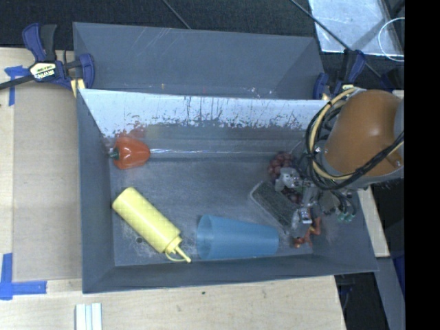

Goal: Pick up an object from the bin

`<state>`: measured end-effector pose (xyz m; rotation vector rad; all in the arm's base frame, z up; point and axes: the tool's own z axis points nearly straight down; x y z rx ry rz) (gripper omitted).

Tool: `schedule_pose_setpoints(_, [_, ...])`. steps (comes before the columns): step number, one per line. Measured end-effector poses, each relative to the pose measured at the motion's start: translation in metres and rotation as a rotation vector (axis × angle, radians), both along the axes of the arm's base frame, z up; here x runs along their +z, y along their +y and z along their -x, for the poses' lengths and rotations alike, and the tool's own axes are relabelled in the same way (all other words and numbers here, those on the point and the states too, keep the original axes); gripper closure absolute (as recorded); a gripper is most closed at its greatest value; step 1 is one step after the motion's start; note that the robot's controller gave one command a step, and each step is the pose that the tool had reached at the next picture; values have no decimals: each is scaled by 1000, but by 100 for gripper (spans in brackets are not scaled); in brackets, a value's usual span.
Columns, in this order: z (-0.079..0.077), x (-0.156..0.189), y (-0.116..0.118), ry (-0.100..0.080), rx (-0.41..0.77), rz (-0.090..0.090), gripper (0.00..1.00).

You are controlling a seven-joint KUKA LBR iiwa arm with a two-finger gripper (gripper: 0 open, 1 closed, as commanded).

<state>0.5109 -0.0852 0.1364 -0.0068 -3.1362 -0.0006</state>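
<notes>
Pincer (300, 215) down low at the right end of the grey bin (199, 64), hanging under the arm's orange wrist cover (364, 133) and its loop of cables (317, 137). Whether it is wide or narrow: cannot tell, the wrist hardware crowds it. Nothing seen gripped in it.

Nearest thing: a flat dark-grey piece (269, 199) lying aslant on the floor, just beside and partly under the pincer. Best guess at the pick target, since the tool sits right over its lower right end; what kind of thing it is I cannot make out. A small dark-red cluster (279, 162) lies just behind it, and a small red bit (300, 240) near the right wall's foot.

Blue cup (237, 238) on its side along the near wall, narrow end toward the pincer, close but apparently not touching. Yellow squeeze bottle (146, 218) also lying down, nozzle pointing at the cup's wide end, just beside it. Orange-red pepper-like toy (130, 152) well apart, at the foot of the far wall.

Reading: walls slope inward, so loose round things likely settle where floor meets wall, which fits where the cup, bottle and pepper lie. Arm enters from the right, so the right-end things are the easy reach. A flat piece on a flat floor may be awkward to pinch
</notes>
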Motion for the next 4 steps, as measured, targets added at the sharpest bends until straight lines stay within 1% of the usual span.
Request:
schedule_pose_setpoints(1, [-2, 5, 0, -8, 4, 1, 0])
schedule_pose_setpoints(2, [14, -65, -43, -8, -275, -3, 0])
schedule_pose_setpoints(3, [13, -65, -39, -9, -305, -2, 0])
schedule_pose_setpoints(4, [13, -65, -40, -10, -288, -4, 0])
